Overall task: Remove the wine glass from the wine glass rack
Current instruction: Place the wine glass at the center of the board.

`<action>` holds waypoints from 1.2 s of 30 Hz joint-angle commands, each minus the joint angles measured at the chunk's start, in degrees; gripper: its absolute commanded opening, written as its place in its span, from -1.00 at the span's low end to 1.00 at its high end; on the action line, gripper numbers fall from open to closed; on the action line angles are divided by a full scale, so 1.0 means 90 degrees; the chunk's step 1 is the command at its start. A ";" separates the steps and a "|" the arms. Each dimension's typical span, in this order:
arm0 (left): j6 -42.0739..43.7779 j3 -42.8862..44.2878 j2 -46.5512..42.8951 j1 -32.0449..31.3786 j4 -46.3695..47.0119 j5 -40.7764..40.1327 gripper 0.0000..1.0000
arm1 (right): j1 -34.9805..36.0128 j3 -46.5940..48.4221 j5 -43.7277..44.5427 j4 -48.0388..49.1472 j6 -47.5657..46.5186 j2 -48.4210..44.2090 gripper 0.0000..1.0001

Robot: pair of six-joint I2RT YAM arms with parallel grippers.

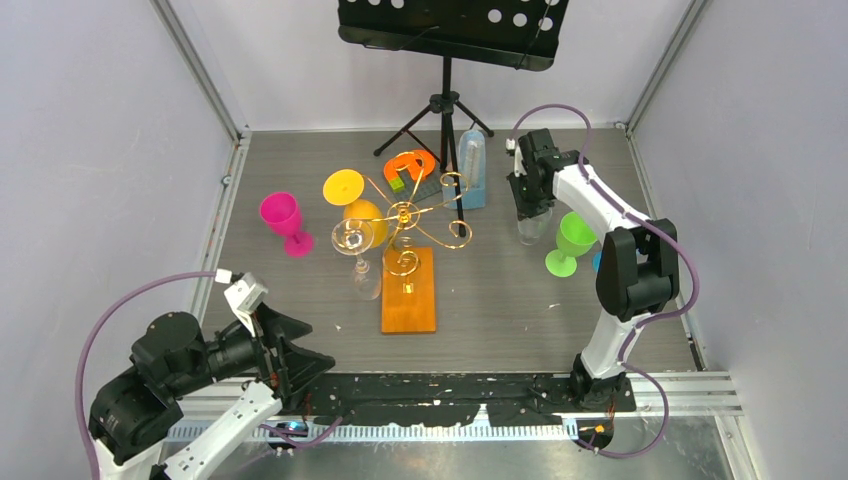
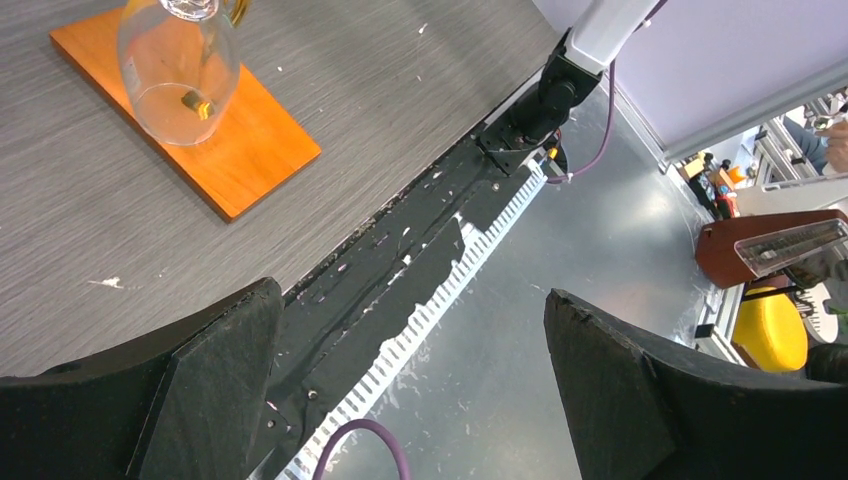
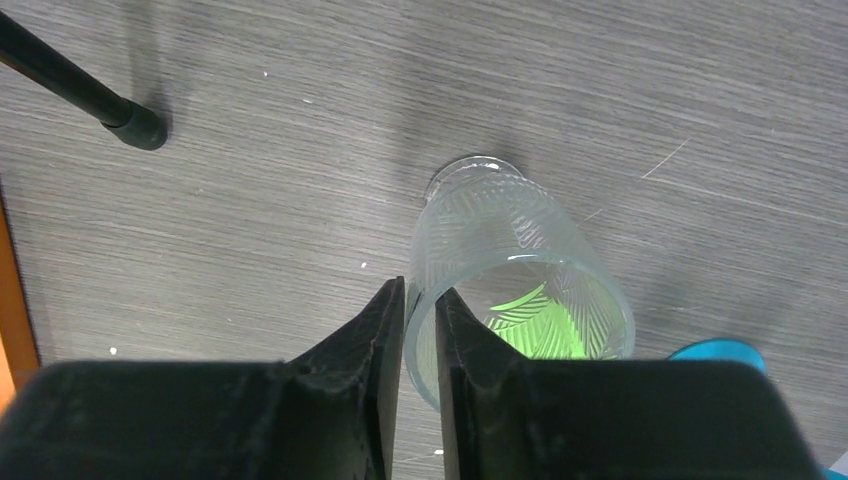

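The wine glass rack (image 1: 405, 213), gold wire on an orange base (image 1: 410, 296), stands mid-table. A clear wine glass (image 1: 362, 268) hangs from it upside down on its near-left side, and it shows over the base in the left wrist view (image 2: 180, 75). A yellow glass hangs at the rack's back left. My right gripper (image 1: 530, 212) points down at the right. Its fingers straddle the rim wall of an upright clear patterned glass (image 3: 520, 270), one finger inside and one outside, with a sliver of gap (image 3: 420, 292). My left gripper (image 2: 410, 297) is wide open, holds nothing and hangs over the near table edge (image 1: 290, 352).
A pink goblet (image 1: 285, 222) stands left of the rack and a green goblet (image 1: 571, 240) stands just right of the clear patterned glass. A black music stand (image 1: 445, 105) and a blue metronome (image 1: 472, 168) are at the back. A blue object (image 3: 715, 350) lies beside the glass.
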 commanded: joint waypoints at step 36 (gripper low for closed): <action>-0.0665 0.2040 0.2689 0.0013 0.1669 -0.1376 0.98 | 0.0115 -0.0024 -0.0915 -0.0246 0.0685 -0.4830 0.15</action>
